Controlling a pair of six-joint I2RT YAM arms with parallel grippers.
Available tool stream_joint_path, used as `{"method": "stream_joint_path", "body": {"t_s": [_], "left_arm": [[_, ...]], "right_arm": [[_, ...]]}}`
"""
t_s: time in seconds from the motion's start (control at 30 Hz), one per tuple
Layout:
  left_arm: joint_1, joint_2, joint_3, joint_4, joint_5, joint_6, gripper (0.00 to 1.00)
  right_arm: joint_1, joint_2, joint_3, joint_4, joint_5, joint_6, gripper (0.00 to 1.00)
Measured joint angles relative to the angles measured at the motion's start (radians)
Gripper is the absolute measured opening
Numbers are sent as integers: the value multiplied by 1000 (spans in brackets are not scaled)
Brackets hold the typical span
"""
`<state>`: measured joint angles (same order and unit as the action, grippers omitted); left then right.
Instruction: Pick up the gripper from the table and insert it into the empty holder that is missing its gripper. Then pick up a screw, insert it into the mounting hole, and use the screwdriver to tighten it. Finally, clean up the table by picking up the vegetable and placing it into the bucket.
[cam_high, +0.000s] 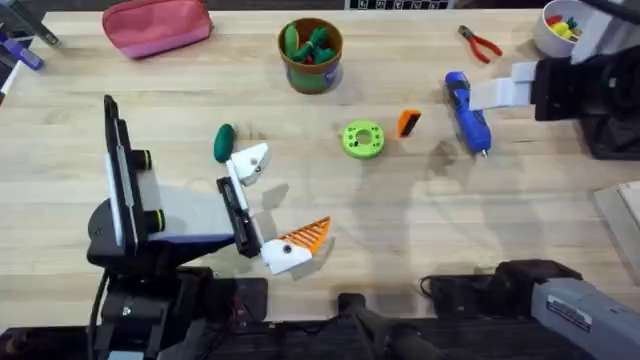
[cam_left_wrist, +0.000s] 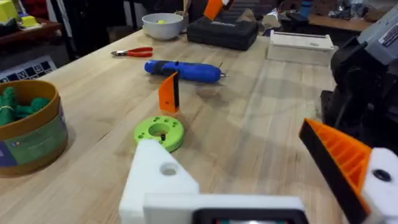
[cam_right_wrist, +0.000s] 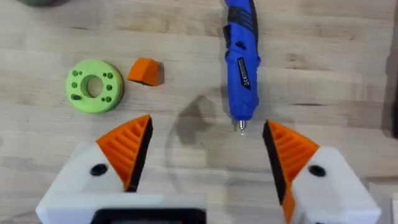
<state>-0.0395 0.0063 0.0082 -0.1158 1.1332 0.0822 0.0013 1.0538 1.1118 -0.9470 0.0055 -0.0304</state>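
Note:
The orange wedge gripper (cam_high: 408, 122) (cam_left_wrist: 169, 92) (cam_right_wrist: 145, 71) stands on the table beside a bright green disc (cam_high: 362, 139). My left gripper (cam_high: 280, 200) (cam_left_wrist: 261, 168) is open; one finger is the plain white holder (cam_high: 250, 160) (cam_left_wrist: 155, 180) with a round hole on top, the other carries an orange tip. The blue screwdriver (cam_high: 466, 110) (cam_left_wrist: 182, 70) (cam_right_wrist: 241, 62) lies right of the wedge. My right gripper (cam_high: 500, 88) (cam_right_wrist: 205, 155) hovers open and empty above its bit. The dark green vegetable (cam_high: 223, 142) lies by the holder. The bucket (cam_high: 311, 55) (cam_left_wrist: 28, 127) stands at the back. The screw is in the green disc.
Red-handled pliers (cam_high: 480, 43) and a white bowl (cam_high: 560, 30) with colourful bits sit at the back right. A pink pouch (cam_high: 158, 25) lies at the back left. A black box (cam_left_wrist: 222, 31) stands beyond the screwdriver. Bare wood spans the table's middle.

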Motion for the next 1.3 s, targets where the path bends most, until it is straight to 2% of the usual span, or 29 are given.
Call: {"method": "stream_joint_path", "body": {"t_s": [0.17, 0.43, 0.57, 0.93, 1.3], "left_arm": [[0, 0, 0, 0, 0, 0, 987], [0, 0, 0, 0, 0, 0, 986], [0, 0, 0, 0, 0, 0, 986], [0, 0, 0, 0, 0, 0, 987], [0, 0, 0, 0, 0, 0, 987]], "right_arm": [[33, 16, 10, -9, 1, 81, 993], [247, 206, 138, -54, 64, 257, 994], [311, 301, 179, -39, 74, 317, 994], [298, 509, 181, -21, 56, 345, 989], [281, 596, 237, -23, 42, 308, 966]]}}
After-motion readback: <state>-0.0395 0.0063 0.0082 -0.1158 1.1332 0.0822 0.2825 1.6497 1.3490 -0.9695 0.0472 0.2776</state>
